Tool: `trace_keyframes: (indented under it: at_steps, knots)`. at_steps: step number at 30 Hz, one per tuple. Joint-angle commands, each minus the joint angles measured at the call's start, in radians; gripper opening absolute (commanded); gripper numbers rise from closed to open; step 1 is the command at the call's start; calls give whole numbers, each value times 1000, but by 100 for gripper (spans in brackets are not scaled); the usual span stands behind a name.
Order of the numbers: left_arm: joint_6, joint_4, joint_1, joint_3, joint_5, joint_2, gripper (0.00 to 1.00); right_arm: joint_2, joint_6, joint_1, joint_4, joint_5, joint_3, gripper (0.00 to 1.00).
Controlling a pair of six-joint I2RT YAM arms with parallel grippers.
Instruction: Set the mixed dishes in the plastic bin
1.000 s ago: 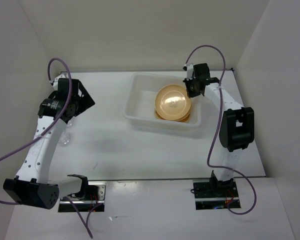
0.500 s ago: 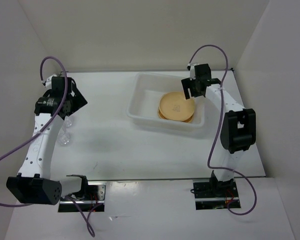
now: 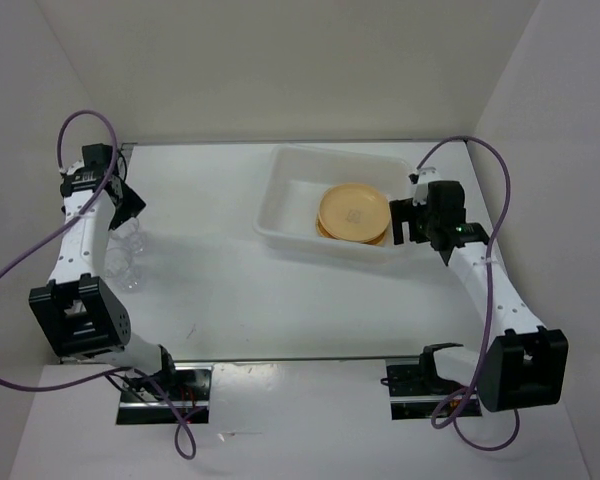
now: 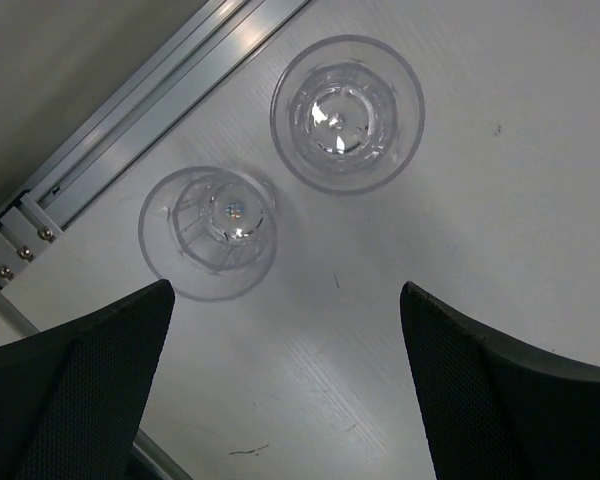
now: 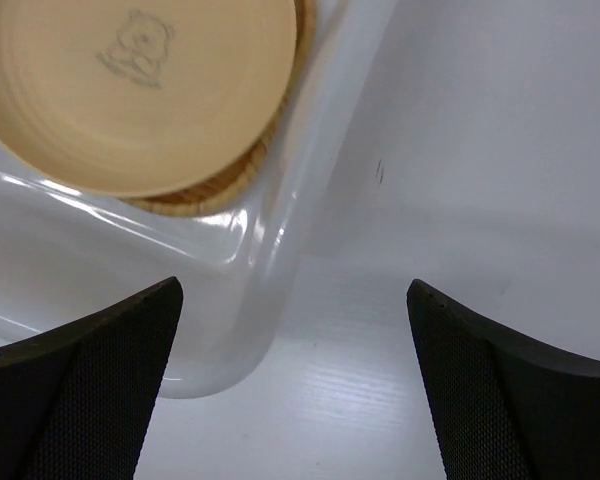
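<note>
Hovering right hand (image 3: 404, 224) over plastic bin (image 3: 280, 180) corner; plate (image 3: 353, 212) inside.

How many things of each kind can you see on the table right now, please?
Clear cups: 2
Round plate: 1 showing, on top of the stack
Woven tray: 1, only its edge showing under the plate
Plastic bin: 1
Total: 5 visible; anything hidden under the top plate cannot be counted.
</note>
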Motion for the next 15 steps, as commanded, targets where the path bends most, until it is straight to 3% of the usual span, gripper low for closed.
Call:
trace_keyframes:
  at_steps: [1, 10, 15]
  knots:
    - [89, 79, 2, 0, 23, 39, 100, -1, 39, -35, 44, -33, -56, 97]
    - [251, 228, 2, 0, 198, 174, 98, 38, 17, -78, 35, -74, -47, 97]
    - [275, 250, 2, -9, 207, 244, 88, 48, -4, -87, 9, -74, -28, 97]
